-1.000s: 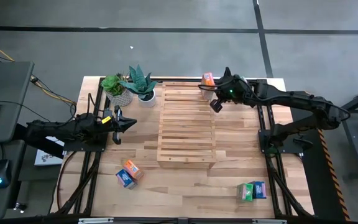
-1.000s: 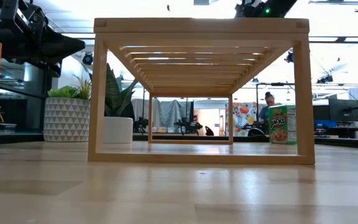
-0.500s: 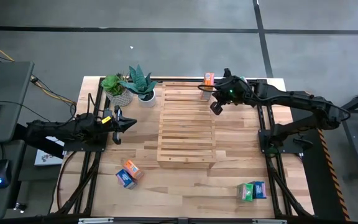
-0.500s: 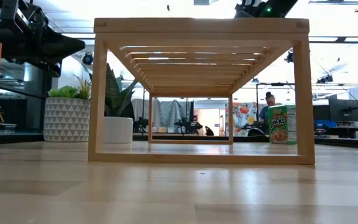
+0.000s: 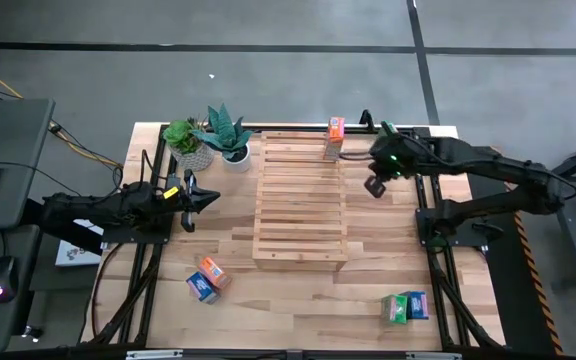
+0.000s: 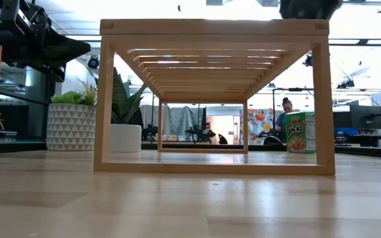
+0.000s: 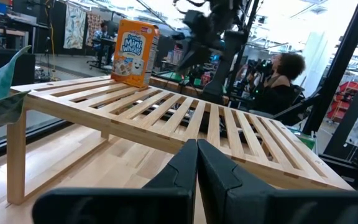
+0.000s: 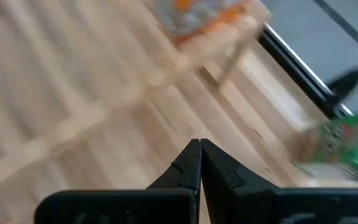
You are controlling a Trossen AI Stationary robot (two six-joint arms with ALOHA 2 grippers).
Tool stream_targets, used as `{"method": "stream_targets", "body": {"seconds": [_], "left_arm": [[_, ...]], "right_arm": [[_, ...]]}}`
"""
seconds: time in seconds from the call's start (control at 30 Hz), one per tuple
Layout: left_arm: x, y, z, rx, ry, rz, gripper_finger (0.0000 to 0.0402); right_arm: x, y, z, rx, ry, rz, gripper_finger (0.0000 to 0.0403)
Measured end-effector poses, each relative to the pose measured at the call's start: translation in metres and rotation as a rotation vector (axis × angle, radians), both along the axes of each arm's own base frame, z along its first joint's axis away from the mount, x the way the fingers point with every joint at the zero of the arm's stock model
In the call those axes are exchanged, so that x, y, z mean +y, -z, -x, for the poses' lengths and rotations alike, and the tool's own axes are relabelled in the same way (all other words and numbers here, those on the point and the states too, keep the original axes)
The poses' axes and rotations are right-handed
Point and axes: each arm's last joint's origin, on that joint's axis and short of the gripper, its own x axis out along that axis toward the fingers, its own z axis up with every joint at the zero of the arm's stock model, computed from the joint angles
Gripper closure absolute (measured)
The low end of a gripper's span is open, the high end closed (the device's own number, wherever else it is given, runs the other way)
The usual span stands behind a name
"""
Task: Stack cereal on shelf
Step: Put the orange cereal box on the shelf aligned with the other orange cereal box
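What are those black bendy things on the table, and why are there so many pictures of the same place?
The black bendy things are two robot arms. Each ends in a pincher with two jaws for grabbing. There are four cameras: one looks straight down from above, one sits low on the table top, and one rides on each arm's wrist.

From above, the left gripper waits beside the wooden shelf, jaws shut, holding nothing. The right gripper is on the shelf's other side, jaws shut and empty too.

One orange cereal box stands on the shelf's far corner; the left wrist camera sees it too. More little boxes lie on the table: an orange and blue pair, and a green and blue pair. Two potted plants stand near the shelf. A person sits in the room behind.
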Motion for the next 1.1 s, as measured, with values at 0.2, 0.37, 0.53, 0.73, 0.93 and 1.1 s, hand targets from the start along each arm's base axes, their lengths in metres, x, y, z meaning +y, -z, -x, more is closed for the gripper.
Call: {"method": "stream_targets", "body": {"seconds": [0.2, 0.37, 0.53, 0.73, 0.93, 1.1], "left_arm": [[0.000, 0.000, 0.000, 0.000, 0.000, 0.000, 0.0398], [0.000, 0.000, 0.000, 0.000, 0.000, 0.000, 0.0398], [0.000, 0.000, 0.000, 0.000, 0.000, -0.002, 0.0398], [0.003, -0.001, 0.001, 0.024, -0.106, -0.132, 0.0398], [0.003, -0.008, 0.002, -0.080, -0.087, -0.007, 0.0398], [0.001, -0.022, 0.005, -0.237, -0.037, 0.034, 0.0396]], "right_arm": [[0.028, 0.038, 0.022, -0.292, -0.117, 0.024, 0.0403], [0.043, 0.070, 0.026, -0.625, -0.226, 0.066, 0.0403], [0.049, 0.077, 0.025, -0.950, -0.305, 0.199, 0.0403], [0.049, 0.072, 0.028, -1.102, -0.320, 0.288, 0.0403], [0.049, 0.069, 0.028, -1.108, -0.324, 0.301, 0.0403], [0.049, 0.070, 0.028, -1.106, -0.326, 0.303, 0.0403]]}}
